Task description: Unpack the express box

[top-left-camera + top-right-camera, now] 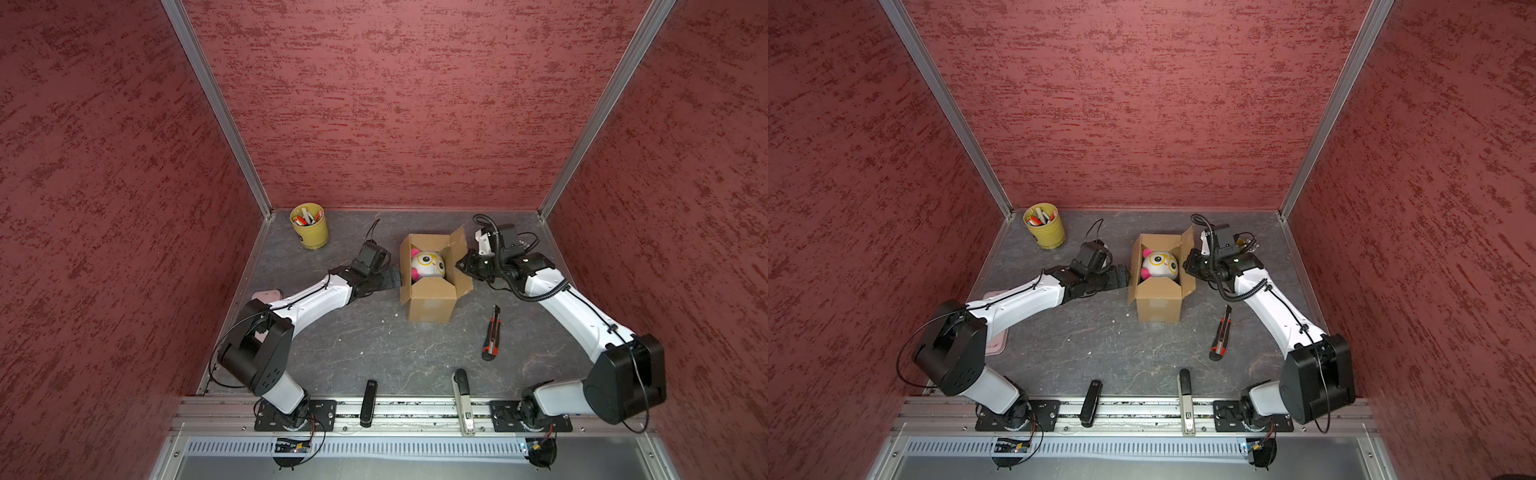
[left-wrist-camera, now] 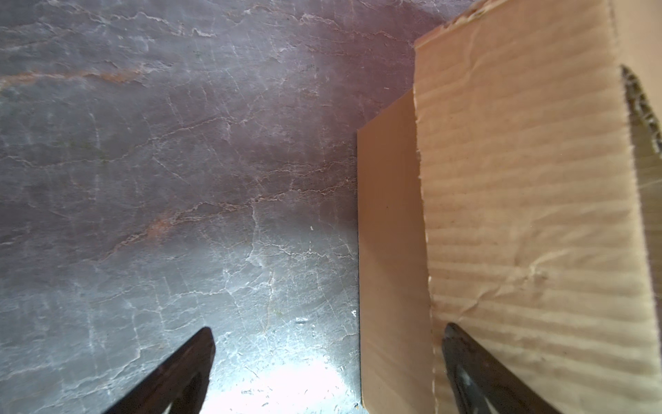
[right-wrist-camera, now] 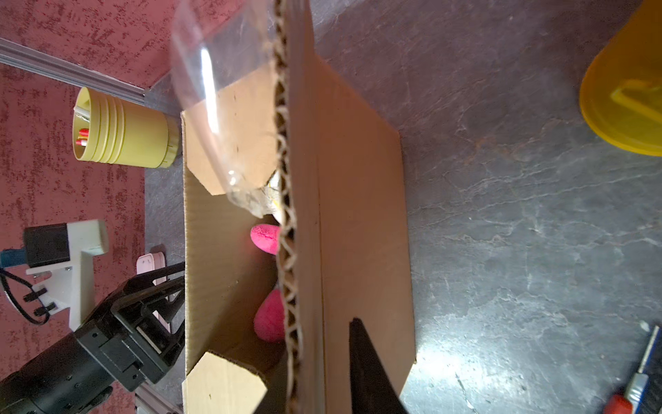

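My left claw (image 2: 327, 328): wide open against the express box (image 1: 430, 305), at its left flap (image 2: 519, 215). My right claw (image 1: 460, 264): one finger (image 3: 372, 376) on the right flap (image 3: 304, 143); can't tell if clamped.

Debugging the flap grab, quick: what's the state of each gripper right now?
Left gripper: open, one finger against a flap of the express box.
Right gripper: cannot tell; one finger on the opposite flap, the other hidden.

Dark grey slate-patterned worktop (image 1: 374, 345). Far left corner: yellow ribbed plastic pen cup (image 1: 311, 232), upright. Centre, toward far edge: brown corrugated cardboard express box (image 1: 430, 305), flaps open. Right of centre: red-and-black utility knife (image 1: 491, 334). Left edge: flat pink tray (image 1: 268, 296), partly hidden. Near edge: black stapler (image 1: 368, 401), grey stapler (image 1: 463, 399).
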`<state>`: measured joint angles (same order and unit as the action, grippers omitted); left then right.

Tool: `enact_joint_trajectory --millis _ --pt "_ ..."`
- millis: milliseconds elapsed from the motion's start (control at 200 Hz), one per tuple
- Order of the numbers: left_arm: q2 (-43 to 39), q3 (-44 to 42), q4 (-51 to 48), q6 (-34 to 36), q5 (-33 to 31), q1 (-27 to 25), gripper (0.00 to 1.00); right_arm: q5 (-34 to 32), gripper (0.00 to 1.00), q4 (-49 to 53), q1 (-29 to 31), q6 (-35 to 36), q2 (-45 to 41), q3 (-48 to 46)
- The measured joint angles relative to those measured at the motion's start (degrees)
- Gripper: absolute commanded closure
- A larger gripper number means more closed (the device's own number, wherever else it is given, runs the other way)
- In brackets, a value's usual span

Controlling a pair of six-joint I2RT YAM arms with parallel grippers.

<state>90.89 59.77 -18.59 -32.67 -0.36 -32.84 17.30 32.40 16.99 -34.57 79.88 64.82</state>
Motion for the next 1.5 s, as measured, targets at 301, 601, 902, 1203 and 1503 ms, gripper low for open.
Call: enact_joint_trajectory --millis 301,601,902,1203,1503 --pt "0.20 0.00 0.22 -0.04 0.00 -0.24 0.01 1.40 0.66 -1.14 -1.86 -0.76 -1.29 -2.43" --pt "1.88 0.02 0.11 -0.04 0.13 -0.31 0.02 -3.56 0.57 5.44 -1.86 2.49 -1.20 0.09" --pt "1.90 0.15 0.11 -0.04 0.37 -0.85 0.01 -7.23 0.51 11.98 -1.88 5.25 -1.33 4.22" --pt "2.51 0.35 -0.02 -0.04 0.46 -1.16 0.01 -10.01 0.55 15.63 -1.90 6.29 -3.34 5.09" --pt "-7.80 1.36 -9.60 0.39 0.81 3.98 0.00 -7.37 0.60 12.94 -1.88 6.54 -4.02 5.09"
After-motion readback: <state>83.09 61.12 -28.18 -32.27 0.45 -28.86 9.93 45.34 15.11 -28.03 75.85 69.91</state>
